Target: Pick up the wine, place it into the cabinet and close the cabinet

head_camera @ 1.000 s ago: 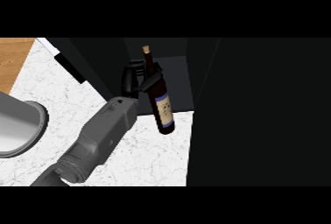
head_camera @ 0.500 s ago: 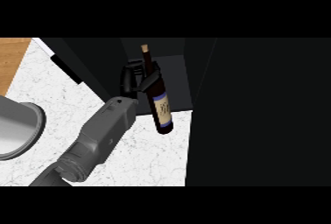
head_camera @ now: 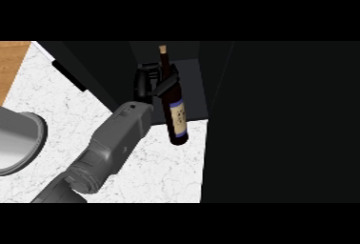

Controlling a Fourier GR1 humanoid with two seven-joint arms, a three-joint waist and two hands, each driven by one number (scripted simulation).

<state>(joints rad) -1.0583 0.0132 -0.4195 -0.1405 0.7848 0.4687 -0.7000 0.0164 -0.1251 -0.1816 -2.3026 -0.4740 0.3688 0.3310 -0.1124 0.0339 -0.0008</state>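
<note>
The fingers [head_camera: 143,78] of the left hand [head_camera: 147,88] are black and curled round the top part of the wine bottle [head_camera: 175,121], and the thumb lies across the front of it, so the hand has hold of the bottle. The bottle is dark, with a pale label on its side and a light cork at the top. It points almost straight up and down in the head view, with the cork end toward the top and the fat end toward the bottom. The top half of the bottle is in front of the dark opening of the black cabinet [head_camera: 98,62]. The fat end is over the white, marble-like worktop [head_camera: 162,176], just at the cabinet's edge. I cannot tell if the bottle touches the worktop or is lifted off it. The grey forearm [head_camera: 105,147] comes in from the bottom left and slants up to the hand. A big black part of the cabinet fills the right side of the view. A grey round dish [head_camera: 15,143] sits on the worktop at the left edge, well apart from the bottle. A strip of brown wood [head_camera: 13,55] shows in the top left corner.
</note>
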